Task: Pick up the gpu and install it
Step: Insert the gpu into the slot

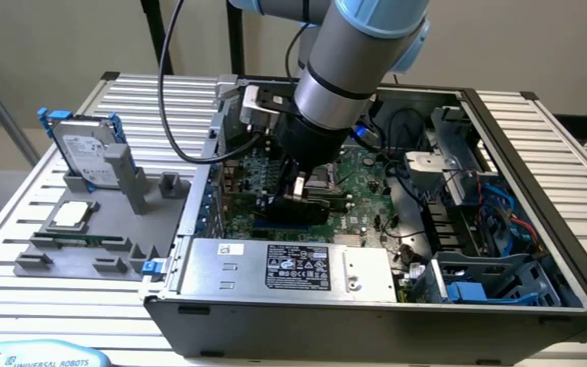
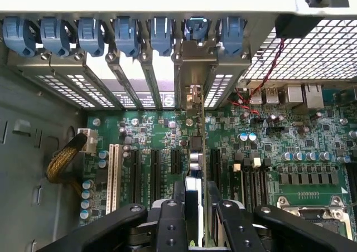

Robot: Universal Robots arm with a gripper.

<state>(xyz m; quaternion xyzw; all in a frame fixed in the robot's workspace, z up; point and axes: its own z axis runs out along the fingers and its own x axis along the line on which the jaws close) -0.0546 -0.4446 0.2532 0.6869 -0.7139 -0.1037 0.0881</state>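
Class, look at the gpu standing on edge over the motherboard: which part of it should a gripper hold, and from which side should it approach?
Grip the gpu by its long free edge, a finger on each flat face, coming straight down from above the open case. It stands on edge with its bracket at the rear slots, so only that edge is reachable. The gripper appears to hold it this way, fingers on either side.

"UNIVERSAL ROBOTS" on teal pendant (image 1: 34, 356)

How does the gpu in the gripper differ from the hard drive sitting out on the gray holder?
The gpu is dark, held by the gripper inside the open case over the motherboard; the hard drive is silver with blue rails, standing tilted outside the case, untouched. Both are flat, rectangular parts.
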